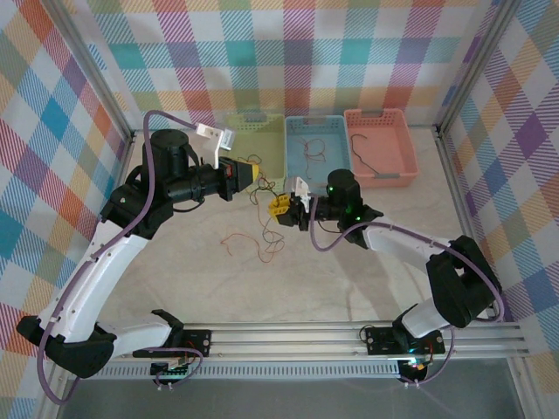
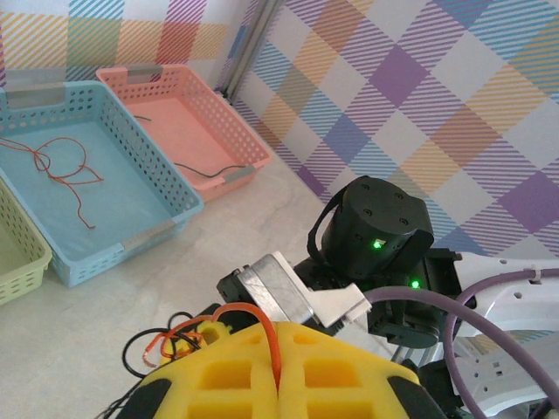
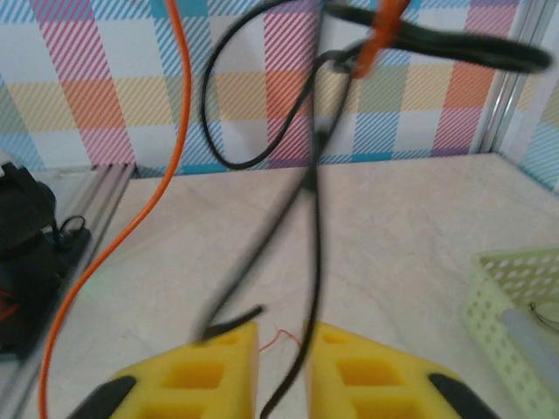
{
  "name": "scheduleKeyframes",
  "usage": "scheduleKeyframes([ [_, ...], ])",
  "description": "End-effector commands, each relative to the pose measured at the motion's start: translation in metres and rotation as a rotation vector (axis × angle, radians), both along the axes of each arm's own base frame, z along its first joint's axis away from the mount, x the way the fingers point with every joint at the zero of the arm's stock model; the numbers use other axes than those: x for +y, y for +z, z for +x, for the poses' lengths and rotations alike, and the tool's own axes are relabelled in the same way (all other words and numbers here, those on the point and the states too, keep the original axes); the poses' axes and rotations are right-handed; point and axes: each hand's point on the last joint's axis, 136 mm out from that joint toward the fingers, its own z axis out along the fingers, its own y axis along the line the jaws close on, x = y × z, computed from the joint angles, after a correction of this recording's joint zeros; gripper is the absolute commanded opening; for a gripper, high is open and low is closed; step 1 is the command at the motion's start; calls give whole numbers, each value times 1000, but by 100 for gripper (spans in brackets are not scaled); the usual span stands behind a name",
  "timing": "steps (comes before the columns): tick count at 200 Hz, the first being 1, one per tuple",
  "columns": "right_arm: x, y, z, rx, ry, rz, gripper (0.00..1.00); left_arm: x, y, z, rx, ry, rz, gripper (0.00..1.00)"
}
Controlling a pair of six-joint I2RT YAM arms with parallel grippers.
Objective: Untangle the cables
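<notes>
Right now the left claw [image 2: 279, 345] is pressing its yellow foam pads together on a thin red-orange wire [image 2: 258, 312], which is arching out from between them. The right claw [image 3: 284, 353] is facing it from just beside, with a narrow gap between its own yellow pads. A thin black wire [image 3: 316, 218] is running down through that gap, but the wrist view is too blurred to tell whether the pads are biting on it. Seen from above, the knot of thin cables [image 1: 266, 194] is hanging between the two claws, apparently lifted off the pale table [image 1: 349, 279]. Loose ends are trailing down onto the table, and a separate red strand [image 1: 234, 237] is lying nearby.

The main risk, as I am judging it, is drawing the claws apart while the red-orange and black wires are crossing each other, since that would be tightening the knot rather than freeing it. If the right claw is only brushing the black wire, the wire may be slipping out once tension comes on. Several strands are passing close to those pads, so the claw could be catching two at once and dragging the whole bundle. A hard tug could also be pulling the red-orange wire out of the left pads. The trailing ends may be snagging on the right wrist. At the far edge, the blue plastic basket [image 1: 314, 119] and the pink plastic basket [image 1: 376, 113] are each holding a wire.
</notes>
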Motion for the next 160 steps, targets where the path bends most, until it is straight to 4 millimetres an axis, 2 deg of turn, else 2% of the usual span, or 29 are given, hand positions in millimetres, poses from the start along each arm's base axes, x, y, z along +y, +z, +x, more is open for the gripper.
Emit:
scheduleKeyframes([
  [1, 1, 8, 1, -53, -14, 15, 0, 7, 4, -7, -24, -3, 0, 0],
  [34, -12, 2, 13, -67, -118, -6, 0, 17, 5, -6, -43, 55, 1, 0],
  [64, -41, -2, 37, -44, -284, -2, 0, 37, 5, -4, -73, 167, 11, 0],
  [79, -67, -7, 58, 23, -409, 19, 0, 49, 6, -5, -92, 229, 17, 0],
  [102, -125, -23, 90, 165, -642, 94, 0, 71, 13, -10, -134, 323, 22, 0],
  [121, -168, -49, 104, 242, -821, 91, 0, 89, 23, -17, -180, 393, 9, 0],
  [140, -207, -66, 112, 312, -998, 101, 0, 102, 30, -24, -210, 434, 1, 0],
  [160, -237, -74, 117, 353, -1124, 123, 0, 111, 35, -30, -232, 464, 1, 0],
])
